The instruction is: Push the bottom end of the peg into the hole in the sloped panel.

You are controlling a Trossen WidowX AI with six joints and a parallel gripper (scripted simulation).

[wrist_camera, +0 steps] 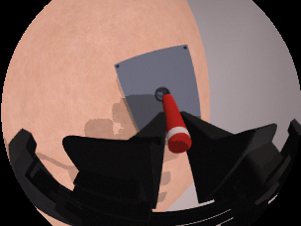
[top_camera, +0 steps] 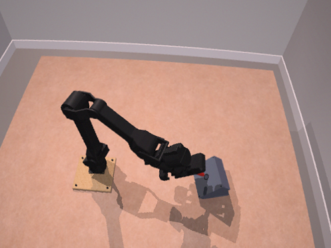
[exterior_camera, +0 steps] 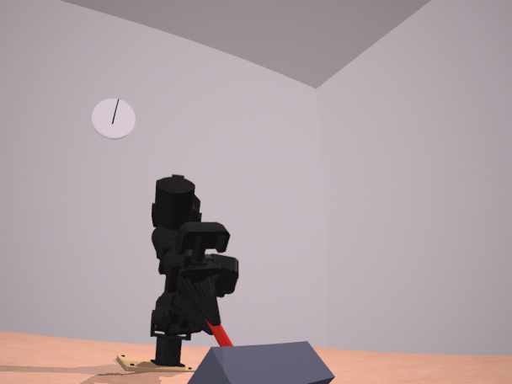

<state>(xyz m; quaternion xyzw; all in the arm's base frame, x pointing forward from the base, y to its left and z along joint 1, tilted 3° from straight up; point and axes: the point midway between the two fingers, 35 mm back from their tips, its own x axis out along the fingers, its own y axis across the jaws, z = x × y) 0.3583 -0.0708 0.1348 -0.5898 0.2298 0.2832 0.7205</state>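
A round red peg (top_camera: 200, 174) (exterior_camera: 221, 335) (wrist_camera: 173, 114) with a white band near its top end is held tilted in my gripper (exterior_camera: 214, 323) (wrist_camera: 171, 116), which is shut on it. The blue-grey sloped panel (top_camera: 217, 172) (exterior_camera: 269, 362) (wrist_camera: 158, 71) lies just beyond the fingertips. Its round hole (top_camera: 206, 176) (wrist_camera: 159, 94) has a dark rim and is open in part to view. In the wrist view the peg's far end overlaps the hole's lower right edge. In the top view the peg's tip shows just left of the hole. Whether the tip touches the face cannot be told.
The arm's tan base plate (top_camera: 82, 180) (exterior_camera: 123, 363) is at the left in the top view. Shadows of the arm fall across the floor and the lower part of the panel's face. Grey walls stand around.
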